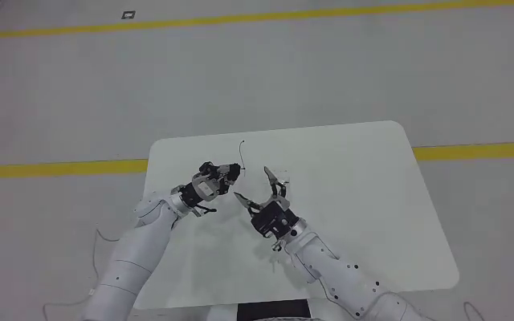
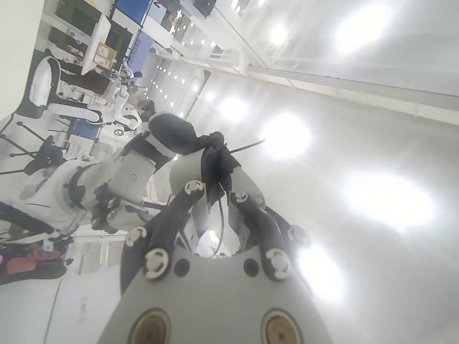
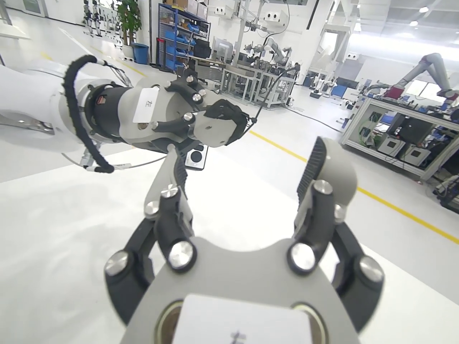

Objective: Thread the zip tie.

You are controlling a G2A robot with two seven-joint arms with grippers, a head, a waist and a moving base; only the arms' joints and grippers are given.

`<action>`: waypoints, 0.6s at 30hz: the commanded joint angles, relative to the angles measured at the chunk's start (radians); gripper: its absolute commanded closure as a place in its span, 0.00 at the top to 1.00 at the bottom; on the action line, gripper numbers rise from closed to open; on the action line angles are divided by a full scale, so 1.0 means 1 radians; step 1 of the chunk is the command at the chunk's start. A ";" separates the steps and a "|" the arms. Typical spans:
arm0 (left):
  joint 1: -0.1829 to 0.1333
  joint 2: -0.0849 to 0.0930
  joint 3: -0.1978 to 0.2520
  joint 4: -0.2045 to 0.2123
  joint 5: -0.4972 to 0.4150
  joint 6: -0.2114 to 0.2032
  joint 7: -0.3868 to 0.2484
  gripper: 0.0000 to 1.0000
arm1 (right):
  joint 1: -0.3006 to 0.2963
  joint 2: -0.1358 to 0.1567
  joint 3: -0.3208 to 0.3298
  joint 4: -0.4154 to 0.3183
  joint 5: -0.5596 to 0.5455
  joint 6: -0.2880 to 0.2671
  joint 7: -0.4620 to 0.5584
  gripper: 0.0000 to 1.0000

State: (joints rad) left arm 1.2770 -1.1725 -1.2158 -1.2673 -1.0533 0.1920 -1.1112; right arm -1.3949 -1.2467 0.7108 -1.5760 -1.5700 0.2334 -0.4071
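The left gripper (image 3: 239,122) is hanging above the white table (image 1: 361,209), over the part of it that is lying nearer to the robot's left side. Its jaws are pressing together and pinching a black zip tie (image 2: 249,146). In the left wrist view the dark pads (image 2: 215,171) are closing on the tie, and a thin piece of the strap is sticking out beyond the fingertips. In the top view the strap is running from this gripper toward the far edge of the table, and its free end is making a small bend like a hook. In the right wrist view the same strap is curving upward and away from the pads, so the tie is being held in the air and is not lying on the table surface. The right gripper (image 3: 247,164) is standing just beside the left one, on the side nearer to the robot, and it is pointing toward it. Its jaws are spreading wide, with the ribbed pads (image 3: 311,166) facing each other across the gap. This gripper is staying apart from the zip tie and from the left gripper. A black cable (image 3: 70,84) is looping around the wrist of the left arm. Beyond the table, a yellow line (image 1: 72,168) is crossing the grey floor.
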 commanded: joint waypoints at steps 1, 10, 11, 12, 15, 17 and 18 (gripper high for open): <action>0.000 0.000 0.000 0.000 0.000 0.000 0.000 0.00 | 0.005 -0.003 -0.003 0.004 0.000 0.000 0.001 0.32; 0.000 0.000 0.000 0.000 0.000 0.000 0.000 0.00 | 0.023 -0.014 -0.012 0.018 0.000 0.004 0.006 0.22; 0.000 0.000 0.000 0.000 0.000 0.000 0.000 0.00 | 0.023 -0.014 -0.013 0.019 0.000 0.004 0.006 0.22; 0.000 0.000 0.000 0.000 0.000 0.000 0.000 0.00 | 0.024 -0.015 -0.013 0.020 0.000 0.005 0.005 0.21; 0.000 0.000 0.000 0.000 0.000 0.000 0.000 0.00 | 0.024 -0.018 -0.012 0.023 0.000 0.005 0.004 0.20; 0.000 0.000 0.000 0.000 0.000 0.000 0.000 0.00 | 0.025 -0.020 -0.012 0.024 0.000 0.004 0.003 0.20; 0.000 0.000 0.000 0.000 0.000 0.000 0.000 0.00 | 0.026 -0.020 -0.012 0.025 0.000 0.004 0.003 0.18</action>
State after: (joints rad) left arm 1.2770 -1.1725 -1.2158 -1.2673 -1.0533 0.1920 -1.1112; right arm -1.3694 -1.2665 0.6987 -1.5516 -1.5700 0.2374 -0.4038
